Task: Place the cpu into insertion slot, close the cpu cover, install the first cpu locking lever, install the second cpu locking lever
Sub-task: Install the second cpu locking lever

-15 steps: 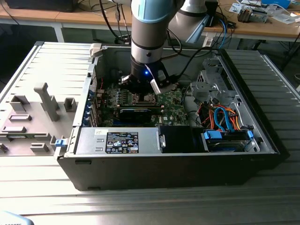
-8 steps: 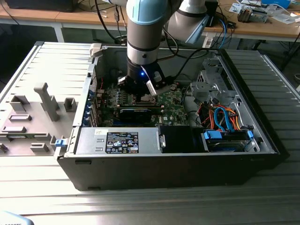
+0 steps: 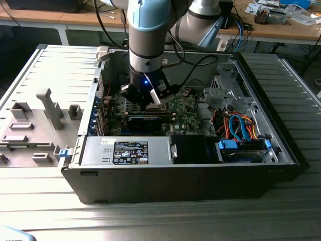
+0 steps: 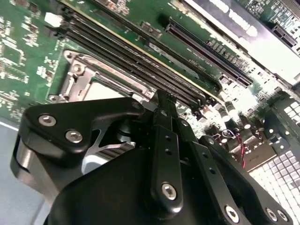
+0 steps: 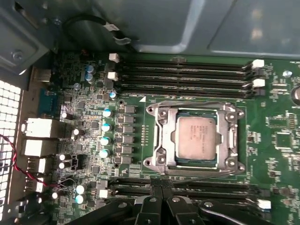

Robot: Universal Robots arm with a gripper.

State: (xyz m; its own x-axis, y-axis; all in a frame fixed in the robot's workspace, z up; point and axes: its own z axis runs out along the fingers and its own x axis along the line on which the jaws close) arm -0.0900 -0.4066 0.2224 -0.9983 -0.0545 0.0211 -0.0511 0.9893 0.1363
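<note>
In the first wrist view the cpu lies flat in the insertion slot, its pale metal face showing through the window of the cpu cover. The cover lies down flat over it. A thin metal lever runs along the socket edge nearest my gripper. The black fingers are pressed together and hold nothing, with their tips just off that edge. The second wrist view shows the gripper from behind, tips beside the socket. In the exterior view the gripper reaches down into the open computer case.
Long black memory slots flank the socket on two sides. A row of capacitors stands beside it. The power supply and a drive bay with orange and blue cables line the case front. A grey fixture plate lies on the exterior view's left.
</note>
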